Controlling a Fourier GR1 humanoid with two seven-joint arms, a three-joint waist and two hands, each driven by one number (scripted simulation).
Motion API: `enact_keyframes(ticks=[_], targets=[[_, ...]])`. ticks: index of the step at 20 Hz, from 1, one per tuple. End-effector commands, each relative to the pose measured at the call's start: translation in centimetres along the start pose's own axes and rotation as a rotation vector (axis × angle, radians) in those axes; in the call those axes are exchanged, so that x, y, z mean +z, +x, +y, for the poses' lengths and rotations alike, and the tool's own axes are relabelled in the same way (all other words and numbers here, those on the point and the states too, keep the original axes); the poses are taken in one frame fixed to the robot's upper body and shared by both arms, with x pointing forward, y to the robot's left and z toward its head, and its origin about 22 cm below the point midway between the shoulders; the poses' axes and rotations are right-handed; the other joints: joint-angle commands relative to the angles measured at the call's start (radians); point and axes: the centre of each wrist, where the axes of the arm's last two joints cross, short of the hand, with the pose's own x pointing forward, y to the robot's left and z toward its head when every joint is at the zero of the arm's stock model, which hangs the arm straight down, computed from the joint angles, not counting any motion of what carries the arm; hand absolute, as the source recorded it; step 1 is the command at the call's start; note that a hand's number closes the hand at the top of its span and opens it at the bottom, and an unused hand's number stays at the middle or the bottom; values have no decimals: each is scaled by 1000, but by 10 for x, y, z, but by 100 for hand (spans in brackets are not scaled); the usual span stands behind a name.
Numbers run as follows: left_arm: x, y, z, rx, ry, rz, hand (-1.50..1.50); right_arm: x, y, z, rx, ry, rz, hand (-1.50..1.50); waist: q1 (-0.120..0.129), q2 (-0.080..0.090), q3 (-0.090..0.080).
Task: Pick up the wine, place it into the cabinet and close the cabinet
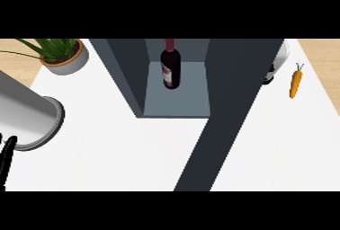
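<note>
While the wine bottle [171, 67] stands upright inside the open cabinet [174, 105], a pale object [275, 67] shows partly behind the cabinet door [229, 108], well apart.

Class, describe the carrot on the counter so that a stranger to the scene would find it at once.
Start at the dark cabinet in the middle of the white counter, whose open door swings toward the viewer. Look right of it: the carrot lies alone near the counter's right edge. It is slim, orange and green-topped.
</note>
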Motion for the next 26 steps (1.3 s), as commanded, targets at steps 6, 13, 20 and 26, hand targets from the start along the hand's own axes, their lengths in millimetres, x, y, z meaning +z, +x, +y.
enact_keyframes(ticks=[6,13,20,26], targets=[[-11,6,14,23,-14,24,-150,-21,6,52,49,98,-143,150,5,-1,-2],[-21,0,15,62,-34,30,-150,-43,15,55,110,25,-171,150,4,6,-2],[-31,5,3,100,-52,35,-150,-71,27,50,90,24,-153,150,17,10,-2],[-25,-3,4,121,-38,28,-150,-129,45,33,80,-3,-164,150,52,18,-2]])
